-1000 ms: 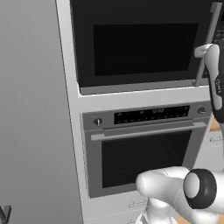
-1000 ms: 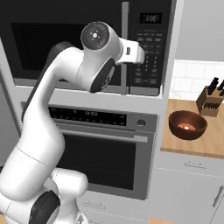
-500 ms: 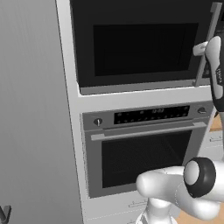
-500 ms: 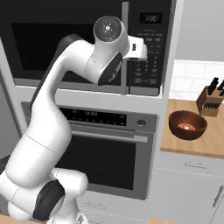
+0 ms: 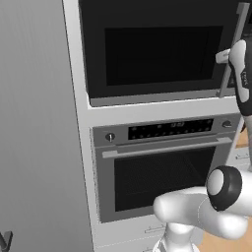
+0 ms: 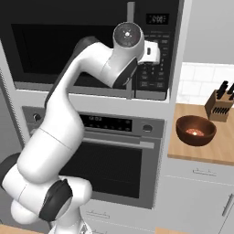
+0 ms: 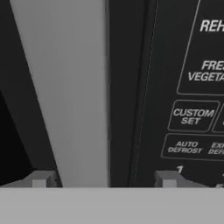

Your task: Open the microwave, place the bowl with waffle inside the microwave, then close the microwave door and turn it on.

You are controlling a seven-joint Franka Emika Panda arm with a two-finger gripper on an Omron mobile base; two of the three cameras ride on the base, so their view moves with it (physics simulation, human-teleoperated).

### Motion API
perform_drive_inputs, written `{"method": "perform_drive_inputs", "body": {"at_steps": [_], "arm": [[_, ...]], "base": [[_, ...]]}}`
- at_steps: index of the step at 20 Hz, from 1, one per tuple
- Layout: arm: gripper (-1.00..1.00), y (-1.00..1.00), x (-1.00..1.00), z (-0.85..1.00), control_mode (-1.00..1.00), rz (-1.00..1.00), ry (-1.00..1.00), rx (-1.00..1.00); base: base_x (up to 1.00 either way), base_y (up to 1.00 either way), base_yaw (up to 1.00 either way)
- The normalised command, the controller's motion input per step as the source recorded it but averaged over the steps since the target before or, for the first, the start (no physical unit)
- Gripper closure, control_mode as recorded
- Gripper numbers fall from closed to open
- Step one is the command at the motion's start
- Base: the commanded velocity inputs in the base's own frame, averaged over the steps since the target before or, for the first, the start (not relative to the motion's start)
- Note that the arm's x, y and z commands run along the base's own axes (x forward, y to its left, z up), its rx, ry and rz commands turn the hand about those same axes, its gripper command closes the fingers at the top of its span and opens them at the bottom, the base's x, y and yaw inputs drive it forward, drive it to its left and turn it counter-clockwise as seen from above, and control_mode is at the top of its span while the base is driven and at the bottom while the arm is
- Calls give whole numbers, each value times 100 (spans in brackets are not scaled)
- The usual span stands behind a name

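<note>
The black microwave [image 5: 162, 54] sits built in above the oven, its door [image 6: 55, 45] closed. The door's vertical silver handle [image 7: 74, 87] runs up the hand view, with the keypad [image 7: 197, 118] to its right. My gripper [image 7: 105, 179] is open and right at the handle; one fingertip [image 7: 41, 178] is left of the bar and the other is over the keypad side. From the base views the gripper [image 5: 224, 56] [image 6: 153, 50] is level with the handle's middle. The dark brown bowl [image 6: 195, 130] with the waffle stands on the wooden counter [image 6: 205, 153] to the right.
A silver wall oven [image 5: 167, 147] with a horizontal handle sits directly under the microwave. A knife block [image 6: 220, 103] stands behind the bowl. A tall grey cabinet [image 5: 34, 123] fills the left side. My arm's elbow crosses in front of the microwave window.
The arm has stretched up and forward, and the hand has crept closer to the microwave's handle. The door stays closed and the bowl has not moved.
</note>
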Motion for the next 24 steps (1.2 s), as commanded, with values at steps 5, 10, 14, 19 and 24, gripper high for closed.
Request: {"method": "perform_drive_inputs", "body": {"at_steps": [5, 10, 14, 19, 24], "arm": [[-100, -1, 49, -10, -100, 0, 0, 0], [100, 60, 10, -38, -100, 0, -14, -5], [100, 60, -1, -17, -100, 0, -11, -3], [100, 91, -66, 5, -100, 14, -1, 4], [100, 94, -99, 11, -100, 7, -2, 1]], "base": [[0, 0, 0], [0, 0, 0], [0, 0, 0], [0, 0, 0], [0, 0, 0]]}}
